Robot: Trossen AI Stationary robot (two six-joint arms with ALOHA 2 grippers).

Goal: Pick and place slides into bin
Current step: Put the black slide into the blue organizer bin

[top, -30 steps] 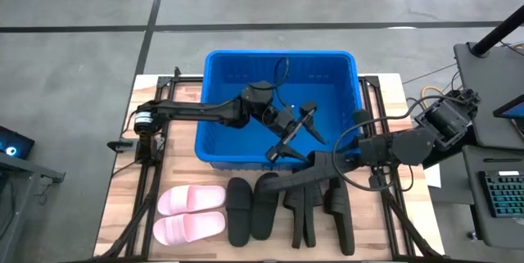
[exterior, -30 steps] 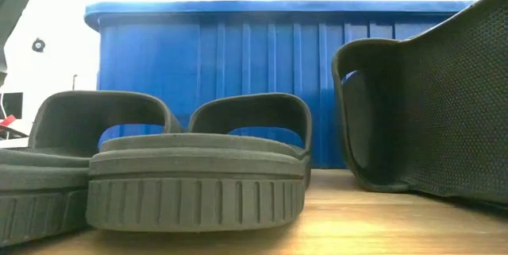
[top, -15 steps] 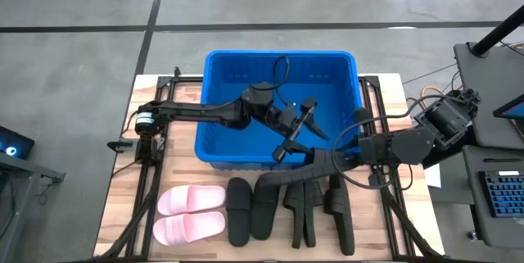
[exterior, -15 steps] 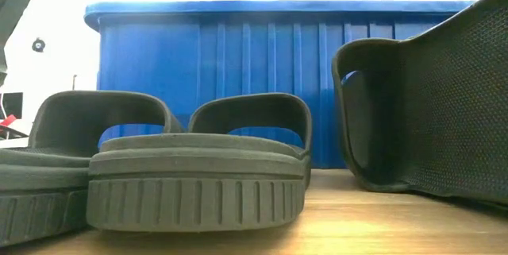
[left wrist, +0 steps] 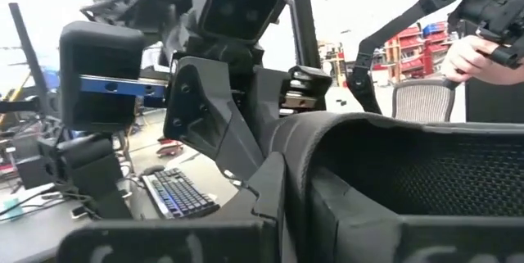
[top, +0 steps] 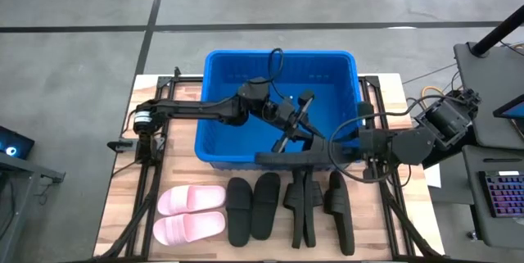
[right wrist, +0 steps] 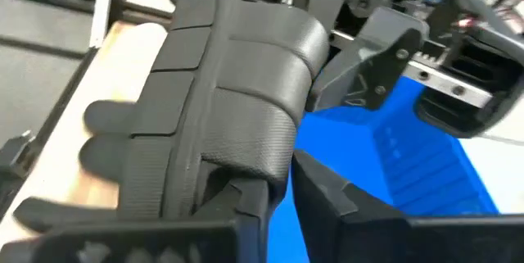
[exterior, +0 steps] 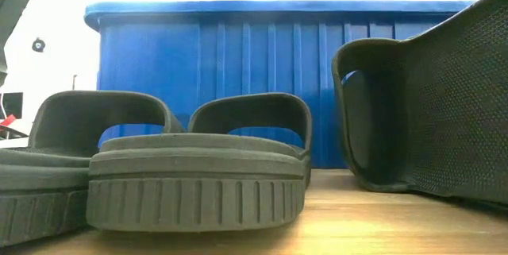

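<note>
A black slide [top: 299, 158] hangs level along the near rim of the blue bin [top: 278, 53], held between both arms. My left gripper [top: 288, 140] reaches across the bin and is shut on the slide. My right gripper [top: 348, 150] comes from the table's right and is shut on the slide's other end. A pale pink pair [top: 190, 214] and two black slides [top: 266, 206] lie sole down and others stand on their sides in a row on the table before the bin. In the low view, black slides [exterior: 194, 183] stand in front of the bin's wall [exterior: 238, 56]. My left gripper comes at the black slide from the far side, about level over the bin's near rim. In its wrist view the arch of the strap [left wrist: 307, 152] lies right beside its fingers. The gripper hides the exact place of contact. The slide is lifted clear and level. My right gripper pinches the slide's right end [right wrist: 246, 173] between its two fingers. It comes about level from the table's right, along the slide's length. The slide runs out from the fingers toward the table's left, clear of the table and of the other slides.
The bin's near rim [top: 246, 161] lies just beneath the held slide. One black slide [exterior: 429, 120] stands on its side at the right of the low view. Wooden table shows on either side of the bin [top: 168, 115]. A keyboard [top: 503, 193] lies off the table's right.
My right gripper has risen and gone toward the bin with the black slide. The slide's free end has swung from above the row toward the bin, so the slide is now level along the bin's near rim. My left gripper has shut on it.
</note>
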